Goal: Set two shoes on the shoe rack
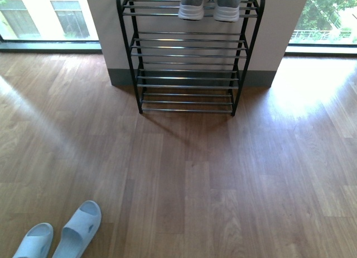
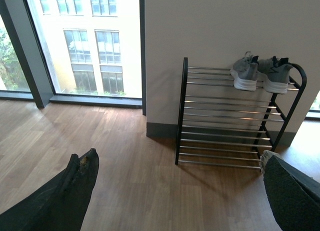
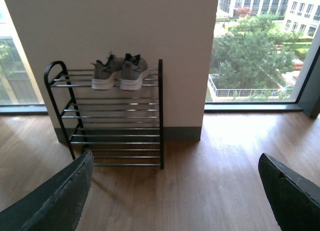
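Front view
Rack (image 1: 189, 73): black arched side frames and shiny silver rods; stands on the wood floor (image 1: 223, 174) with its back to a pale wall (image 1: 106, 23).
Sneakers (image 1: 209, 6): grey knit pair with white soles, side by side on the highest shelf in view, right of its middle, with the heels over the front rods.
Slippers (image 1: 61, 233): pale blue slides, side by side on the floor at its near left corner, well apart from the rack.
Writing: a small dark mark on the right slipper's strap, too small to read.

Left wrist view
Left gripper (image 2: 177, 158): two dark fingers (image 2: 75, 191) spread wide apart, clamped on nothing, above the floor.
Rack (image 2: 225, 126): four tiers of rods, against the wall beside a tall window (image 2: 85, 41).
Sneakers (image 2: 260, 73): on the top tier toward one end, touching each other, navy lining at the collars.

Right wrist view
Right gripper (image 3: 175, 160): fingers (image 3: 55, 201) set wide apart, nothing between them.
Sneakers (image 3: 120, 73): on the top tier of the rack (image 3: 115, 126), heels at its front edge.
Writing: dark side markings on the sneakers, not legible.
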Controlling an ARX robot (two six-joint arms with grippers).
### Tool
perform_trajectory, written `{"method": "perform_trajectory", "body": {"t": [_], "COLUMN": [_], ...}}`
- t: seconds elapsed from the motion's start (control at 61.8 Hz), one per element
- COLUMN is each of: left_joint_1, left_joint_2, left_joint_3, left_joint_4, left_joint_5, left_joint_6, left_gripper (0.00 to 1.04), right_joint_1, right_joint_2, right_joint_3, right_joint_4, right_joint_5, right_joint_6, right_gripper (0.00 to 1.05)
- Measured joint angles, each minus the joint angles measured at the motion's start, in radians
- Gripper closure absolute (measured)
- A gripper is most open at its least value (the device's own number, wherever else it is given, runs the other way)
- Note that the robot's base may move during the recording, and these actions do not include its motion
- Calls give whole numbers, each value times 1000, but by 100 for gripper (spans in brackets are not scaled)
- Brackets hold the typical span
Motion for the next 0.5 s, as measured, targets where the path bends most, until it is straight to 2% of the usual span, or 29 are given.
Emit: {"method": "perform_trajectory", "body": {"t": [0.502], "left_joint_1": [0], "left_joint_2": [0], "left_joint_3": [0], "left_joint_4": [0], "left_joint_5": [-1], "left_joint_6": [0], "left_gripper": [9], "right_joint_1": [0], "right_joint_2": [1], "right_joint_3": [0], "right_joint_4": [0], "right_joint_5": [-4], "right_joint_6": [0], "right_gripper": [9]}}
